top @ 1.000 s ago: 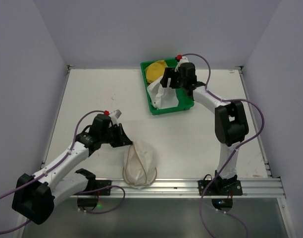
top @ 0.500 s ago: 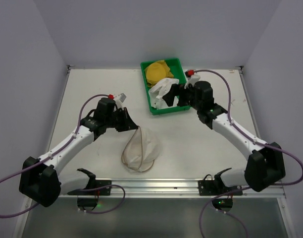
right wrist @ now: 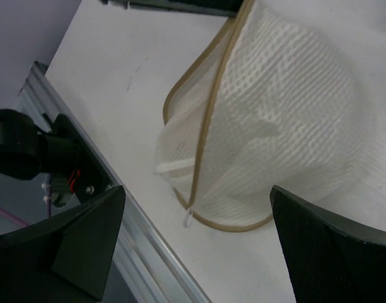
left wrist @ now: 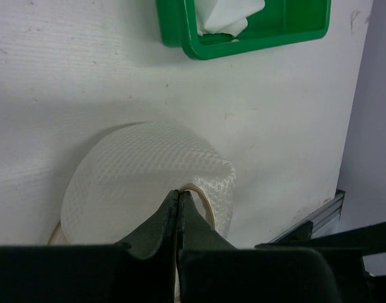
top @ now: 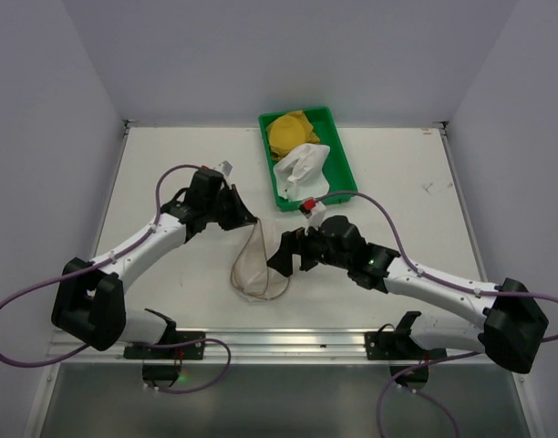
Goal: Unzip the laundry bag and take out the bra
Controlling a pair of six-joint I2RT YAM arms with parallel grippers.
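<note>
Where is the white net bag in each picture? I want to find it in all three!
Top view: the laundry bag stands low in the middle, between both arms.
Left wrist view: it fills the centre, pinched by the left end effector.
Right wrist view: it is upper right, large.
Shared landmark: the metal rail at the table's near edge.

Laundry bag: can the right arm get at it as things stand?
Probably yes: the right gripper is open right beside the laundry bag with nothing between them; the left gripper is shut on its rim.
</note>
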